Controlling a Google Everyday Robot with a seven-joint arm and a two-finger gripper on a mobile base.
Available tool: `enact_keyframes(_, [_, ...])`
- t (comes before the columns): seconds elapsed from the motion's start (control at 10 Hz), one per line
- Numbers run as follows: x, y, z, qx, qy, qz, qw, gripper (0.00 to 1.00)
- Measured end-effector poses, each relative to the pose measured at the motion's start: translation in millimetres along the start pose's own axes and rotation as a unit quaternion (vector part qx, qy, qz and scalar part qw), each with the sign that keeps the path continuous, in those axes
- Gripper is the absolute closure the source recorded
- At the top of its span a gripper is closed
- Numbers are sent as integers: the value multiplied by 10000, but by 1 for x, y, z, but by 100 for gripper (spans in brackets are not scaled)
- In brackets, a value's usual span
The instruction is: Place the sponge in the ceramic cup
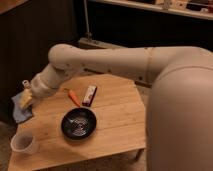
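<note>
End effector (26, 99) pinching soft light-blue rectangular sponge (19, 112), beyond small white ceramic cup (24, 143) on wooden bench (117, 127); white arm reaches leftward, wrist angled down.

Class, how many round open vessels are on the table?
2: ceramic cup at the near-left corner, black pan near the middle. The gripper holds the sponge over the left edge; the arm may hide others.

Over the matt wooden table (117, 127), the gripper (26, 100) clasps the soft sponge (20, 113), the smooth ceramic cup (24, 143) near it.
</note>
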Motion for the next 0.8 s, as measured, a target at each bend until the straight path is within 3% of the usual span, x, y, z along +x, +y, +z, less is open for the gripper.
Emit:
enact_keyframes(0.2, [-10,13,28,-407,166,-786,9959,100])
enact_keyframes(0.3, [-12,14,40,-679,241,-1312,9887,100])
enact_keyframes(0.4, [-14,8,47,-872,263,-1540,9839,100])
enact_keyframes(0.8, [-25,-18,47,-1287,304,-1440,9807,100])
